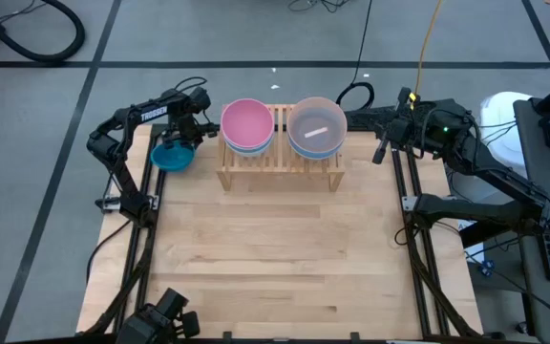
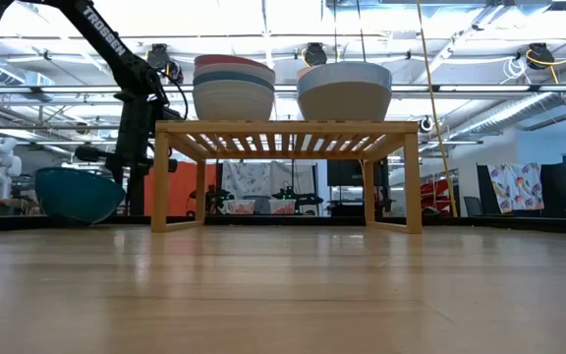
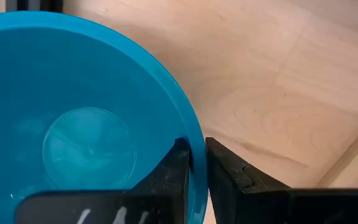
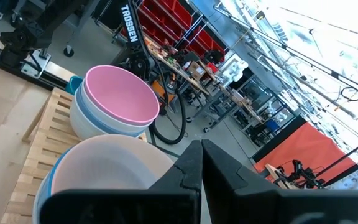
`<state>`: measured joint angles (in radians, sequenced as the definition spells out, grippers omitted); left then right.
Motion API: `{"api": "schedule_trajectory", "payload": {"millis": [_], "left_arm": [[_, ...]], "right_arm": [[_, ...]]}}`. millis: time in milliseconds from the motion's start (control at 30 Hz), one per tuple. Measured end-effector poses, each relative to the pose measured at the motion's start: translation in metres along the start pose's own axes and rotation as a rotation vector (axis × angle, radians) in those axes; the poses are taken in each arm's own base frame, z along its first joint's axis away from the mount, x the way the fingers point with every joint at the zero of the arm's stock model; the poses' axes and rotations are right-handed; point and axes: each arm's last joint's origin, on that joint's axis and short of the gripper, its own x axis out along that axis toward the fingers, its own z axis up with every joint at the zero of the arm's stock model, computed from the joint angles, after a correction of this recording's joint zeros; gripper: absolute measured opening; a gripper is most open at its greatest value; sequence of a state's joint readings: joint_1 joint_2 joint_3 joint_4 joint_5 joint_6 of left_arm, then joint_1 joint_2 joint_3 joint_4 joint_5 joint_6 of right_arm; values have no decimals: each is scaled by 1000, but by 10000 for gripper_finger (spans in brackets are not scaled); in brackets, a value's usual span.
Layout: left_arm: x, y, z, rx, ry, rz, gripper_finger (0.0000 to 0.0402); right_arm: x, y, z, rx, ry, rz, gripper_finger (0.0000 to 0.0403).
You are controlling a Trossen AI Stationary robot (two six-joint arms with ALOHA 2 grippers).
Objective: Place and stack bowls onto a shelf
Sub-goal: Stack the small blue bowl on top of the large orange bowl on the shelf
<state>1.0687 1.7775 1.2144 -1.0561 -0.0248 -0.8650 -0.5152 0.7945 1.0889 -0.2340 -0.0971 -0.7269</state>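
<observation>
On the far half of the pale, wood-grained worktop [image 1: 275, 248] stands the shelf [image 1: 281, 168], a low rack of light-wood slats on short square legs, its long axis running from left to right across the worktop. Two stacks of smooth, round, plastic-looking bowls sit side by side on its top, all with their mouths upward. The left stack [image 1: 247, 127] has a pink bowl [image 4: 120, 94] uppermost, nested in pale blue and white ones; the right stack [image 1: 316, 127] has a greyish-white bowl [image 4: 107, 168] uppermost with a blue rim showing beneath it. Just beside the shelf's left end, a glossy teal bowl [image 1: 172, 154] sits low at the worktop, tilted a little toward the shelf in the low view; whether its base touches the wood I cannot tell. The left pincer [image 3: 196, 168] is closed on this bowl's thin rim, one dark finger [image 3: 174, 171] inside the wall and the other outside, and the left wrist view shows the flat round disc of the bowl's floor. The right pincer [image 4: 202, 163] hangs off the shelf's right end, pointing over the right stack, with its two fingers pressed together and gripping nothing.
</observation>
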Motion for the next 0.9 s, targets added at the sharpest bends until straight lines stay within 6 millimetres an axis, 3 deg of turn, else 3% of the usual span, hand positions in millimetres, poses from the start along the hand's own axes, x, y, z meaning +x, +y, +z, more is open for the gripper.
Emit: {"api": "schedule_trajectory", "payload": {"millis": [200, 433, 700, 900], "left_arm": [[-3, -3, -5, 151, 32, -5, 37], [-23, -3, -18, 324, 3, 12, 27], [-63, 12, -37, 352, -110, -50, 26], [-103, 41, -57, 325, -201, -149, 26]], "right_arm": [[0, 0, 0, -2, 0, 0, 0], [0, 0, 0, -3, 1, 0, 0], [0, 0, 0, -3, 1, 0, 0], [0, -1, -1, -4, 29, -31, 0]]}}
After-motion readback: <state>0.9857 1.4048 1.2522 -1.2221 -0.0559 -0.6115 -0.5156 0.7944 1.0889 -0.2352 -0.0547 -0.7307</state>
